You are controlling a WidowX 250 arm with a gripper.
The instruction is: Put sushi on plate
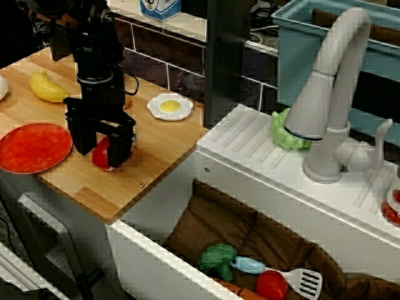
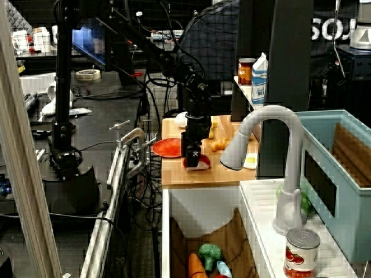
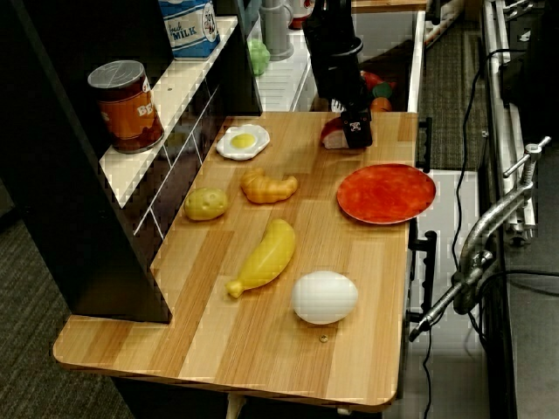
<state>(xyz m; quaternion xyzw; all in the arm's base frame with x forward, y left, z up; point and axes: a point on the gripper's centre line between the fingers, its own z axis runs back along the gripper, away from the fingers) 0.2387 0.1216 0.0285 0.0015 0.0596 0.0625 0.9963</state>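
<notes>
the tool (image 1: 102, 150) stands low over the wooden bench (image 1: 162, 147) with its jaws straddling the sushi (image 1: 101, 152), one finger on each side. whether the jaws already pinch it firmly i cannot tell. the sushi seems to sit on the bench.

the plate (image 1: 32, 146) lies just beside the tool, near the bench's front edge. a fried egg (image 1: 169, 107) sits behind the tool and a croissant (image 3: 268, 186) close by.

likely risks: the glossy little piece may slip or twist out if the grip is shallow. a low carry could catch the plate's rim and push the plate toward the edge.
</notes>
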